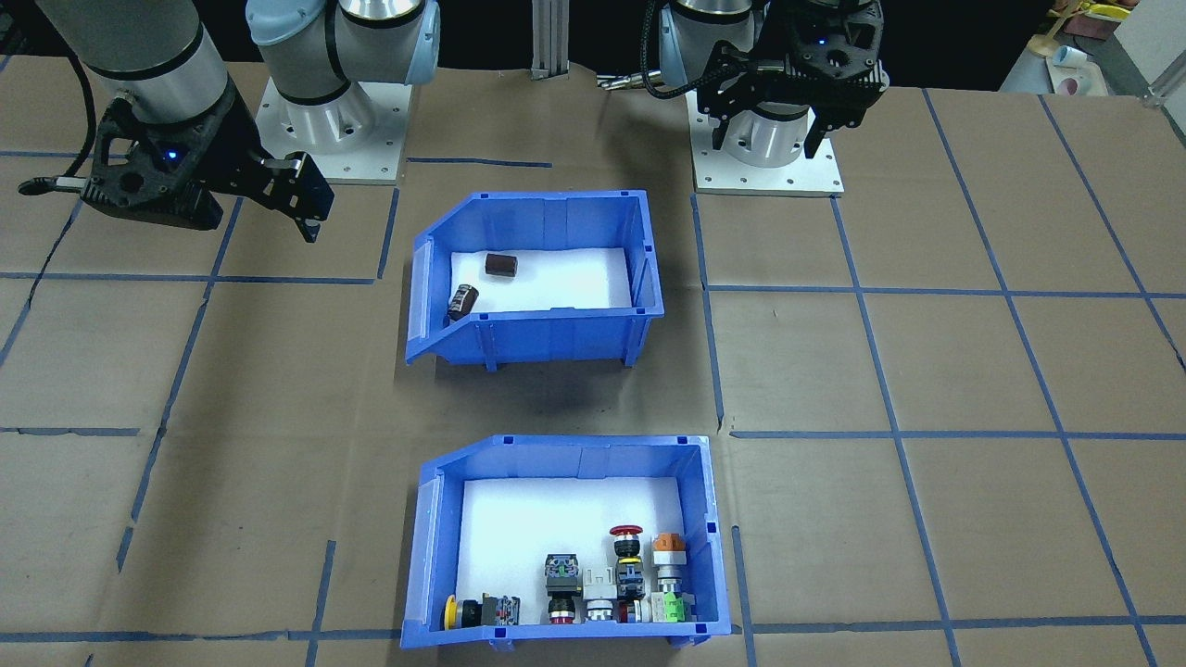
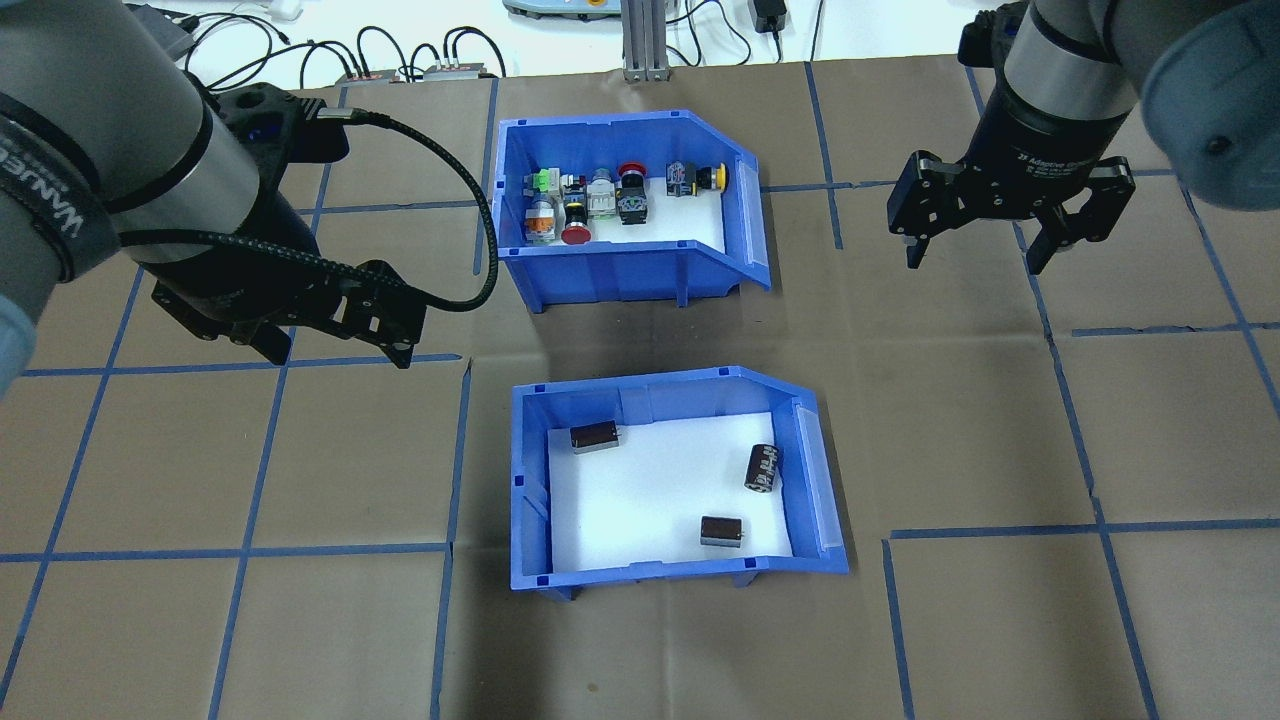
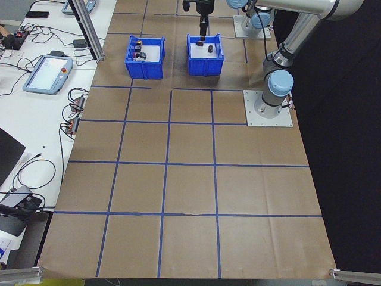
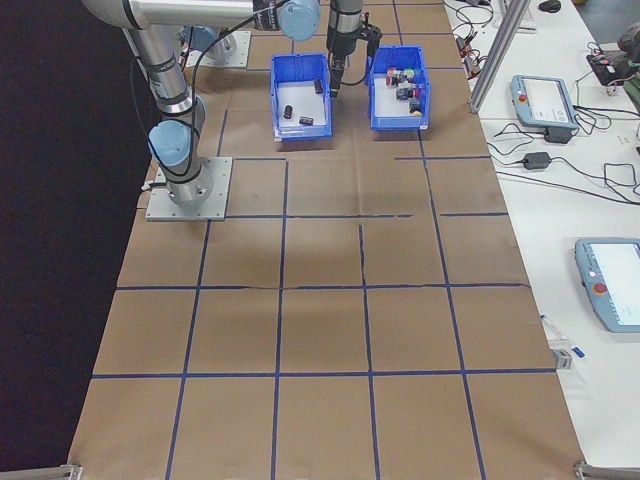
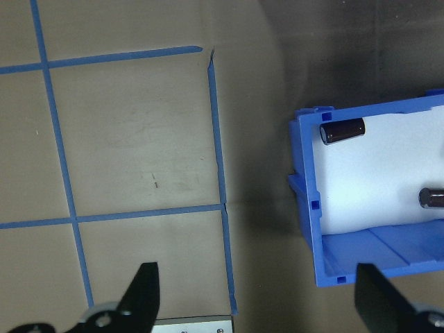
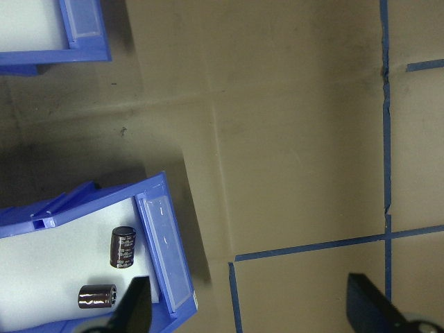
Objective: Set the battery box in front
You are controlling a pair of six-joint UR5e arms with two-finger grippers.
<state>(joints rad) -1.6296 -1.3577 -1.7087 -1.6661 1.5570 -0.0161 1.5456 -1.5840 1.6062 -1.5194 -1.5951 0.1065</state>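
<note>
In the overhead view, your battery box [image 2: 670, 480] sits low in the centre of the frame on the paper-covered counter [image 2: 1000, 620], with three dark cylinders [image 2: 593, 436] lying apart on its white liner. The blue bin of push-buttons [image 2: 630, 210] stands above it in the frame, a strip of bare paper between them. Your left hand [image 2: 335, 345] hangs at middle left, fingers spread wide and holding nothing, clear of both bins. Your right hand [image 2: 975, 255] hangs at upper right, also spread wide and empty, well apart from the bins.
</note>
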